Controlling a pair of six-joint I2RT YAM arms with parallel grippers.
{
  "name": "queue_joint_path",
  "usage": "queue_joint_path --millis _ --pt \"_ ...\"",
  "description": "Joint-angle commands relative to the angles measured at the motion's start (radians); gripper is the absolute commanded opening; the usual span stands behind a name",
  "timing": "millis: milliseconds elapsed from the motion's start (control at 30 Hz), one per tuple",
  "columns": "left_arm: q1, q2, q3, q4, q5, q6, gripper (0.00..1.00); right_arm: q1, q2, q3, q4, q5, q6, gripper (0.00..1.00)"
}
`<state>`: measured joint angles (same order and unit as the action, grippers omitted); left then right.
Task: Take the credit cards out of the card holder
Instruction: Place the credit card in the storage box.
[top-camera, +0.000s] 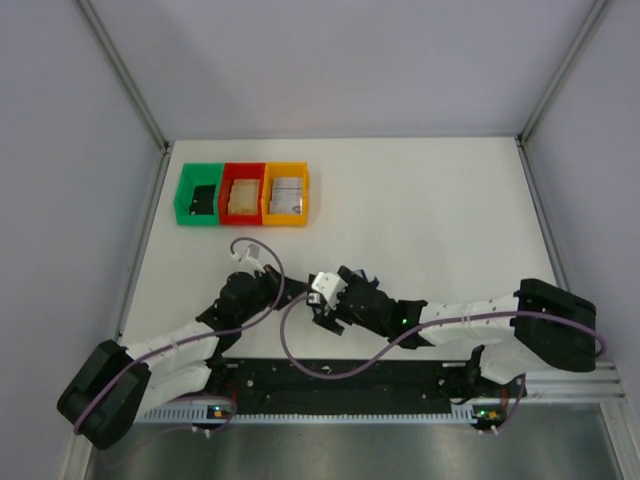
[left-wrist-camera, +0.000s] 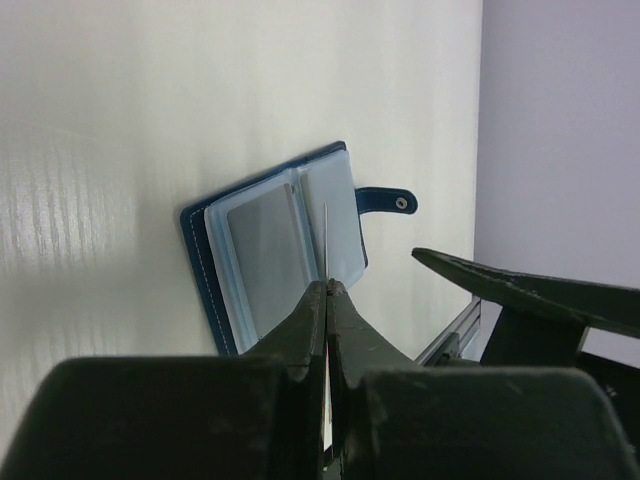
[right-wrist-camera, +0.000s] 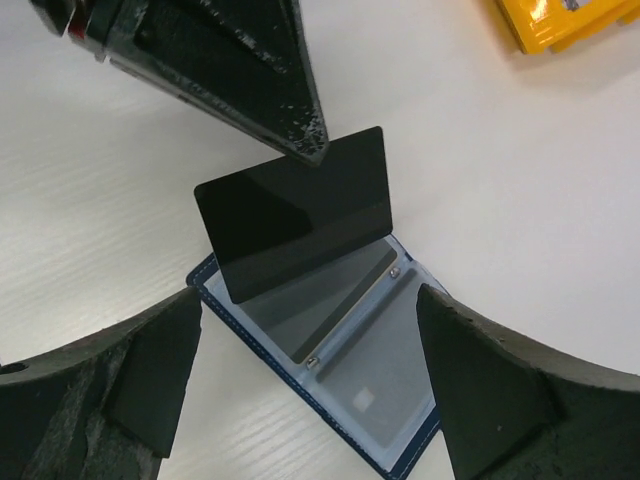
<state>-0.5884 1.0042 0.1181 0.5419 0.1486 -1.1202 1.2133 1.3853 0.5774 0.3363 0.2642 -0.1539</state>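
The dark blue card holder (right-wrist-camera: 203, 284) lies open on the white table, with grey credit cards in its clear sleeves (right-wrist-camera: 380, 390). My left gripper (right-wrist-camera: 308, 150) is shut on the top edge of a dark credit card (right-wrist-camera: 290, 210) that stands lifted above the holder's upper panel. In the left wrist view that card (left-wrist-camera: 326, 235) shows edge-on, a thin line rising from the shut gripper (left-wrist-camera: 327, 285), with the card holder (left-wrist-camera: 195, 250) behind it. My right gripper (right-wrist-camera: 310, 297) hangs open over the holder, one finger on each side, touching nothing.
Green (top-camera: 183, 196), red (top-camera: 242, 170) and orange (top-camera: 286, 170) bins stand in a row at the back left of the table. The orange bin's corner (right-wrist-camera: 560, 25) shows in the right wrist view. Both arms meet near the table's front centre (top-camera: 320, 295).
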Motion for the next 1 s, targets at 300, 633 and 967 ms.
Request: queue_joint_path --millis 300,633,967 --pt "0.002 -0.062 0.051 -0.026 0.012 -0.047 0.00 0.193 0.247 0.118 0.260 0.462 -0.262 0.82" --pt "-0.002 -0.079 0.046 -0.019 0.025 -0.078 0.00 0.213 0.347 0.114 0.423 0.593 -0.366 0.19" --pt "-0.002 -0.188 0.107 -0.114 -0.020 0.103 0.42 0.181 0.120 0.082 0.255 0.466 -0.235 0.00"
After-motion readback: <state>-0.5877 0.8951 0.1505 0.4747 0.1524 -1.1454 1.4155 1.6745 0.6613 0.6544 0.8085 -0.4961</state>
